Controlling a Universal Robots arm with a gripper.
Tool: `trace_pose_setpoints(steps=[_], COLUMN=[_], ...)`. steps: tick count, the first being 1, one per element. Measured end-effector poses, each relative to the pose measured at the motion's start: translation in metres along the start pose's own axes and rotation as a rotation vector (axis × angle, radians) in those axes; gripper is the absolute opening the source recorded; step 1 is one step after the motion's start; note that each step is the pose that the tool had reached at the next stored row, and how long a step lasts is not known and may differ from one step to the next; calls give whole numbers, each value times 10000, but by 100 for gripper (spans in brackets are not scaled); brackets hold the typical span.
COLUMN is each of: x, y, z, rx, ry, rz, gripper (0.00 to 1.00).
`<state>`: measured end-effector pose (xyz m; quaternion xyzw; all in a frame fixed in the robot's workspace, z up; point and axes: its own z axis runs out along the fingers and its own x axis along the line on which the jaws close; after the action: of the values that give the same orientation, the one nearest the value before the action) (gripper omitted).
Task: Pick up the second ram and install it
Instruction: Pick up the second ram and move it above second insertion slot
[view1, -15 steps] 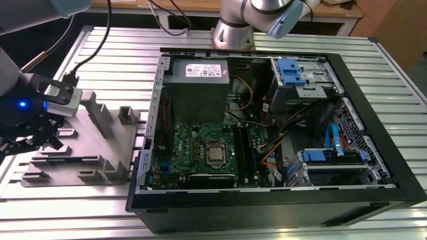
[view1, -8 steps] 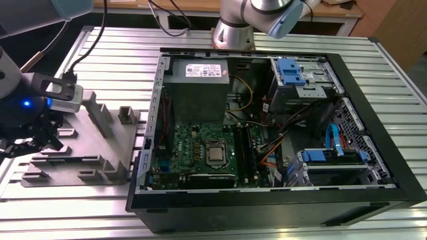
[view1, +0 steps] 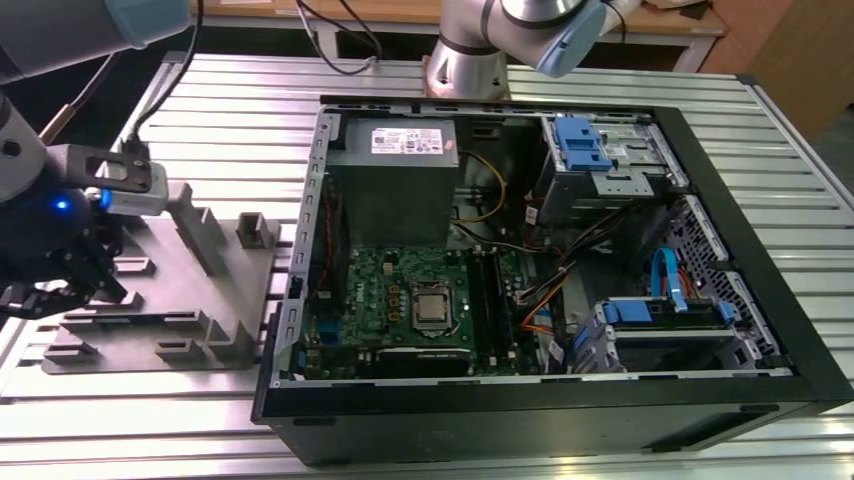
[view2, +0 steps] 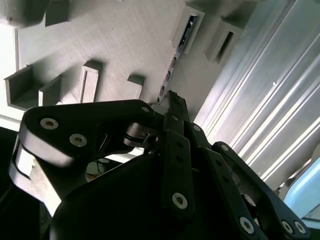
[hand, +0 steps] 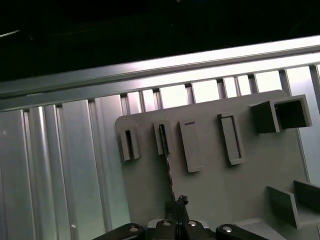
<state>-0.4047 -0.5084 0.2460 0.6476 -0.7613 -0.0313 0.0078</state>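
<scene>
I had the arm (view1: 34, 215) low over the fixture plate (view1: 174, 270) | claw (hand: 176, 204) pinched the second ram (hand: 166, 160) at its end | ram thin, dark, edge-up in a slot (hand: 158, 140)

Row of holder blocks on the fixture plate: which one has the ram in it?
The second block from the fixture plate's rounded corner: the second ram runs from its slot to the gripper.

A ribbed aluminium table (view1: 147, 430) of long parallel slats spreads across the foreground, its metal catching bright glare, while beyond its far edge stand a wooden desk (view1: 254, 10) on pale legs and, at the exterior view's right, a brown wooden panel (view1: 801, 50).
</scene>
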Motion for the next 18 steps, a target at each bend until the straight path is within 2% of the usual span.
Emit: trace_pose_setpoints(steps=[7,14,18], x=[1,2,4], y=[-1,-2,4], z=[27,55,105], rx=[-37,-23,29], ry=[74,81,81], rz=[-1259,-1423,-1498], gripper=[7,7,7])
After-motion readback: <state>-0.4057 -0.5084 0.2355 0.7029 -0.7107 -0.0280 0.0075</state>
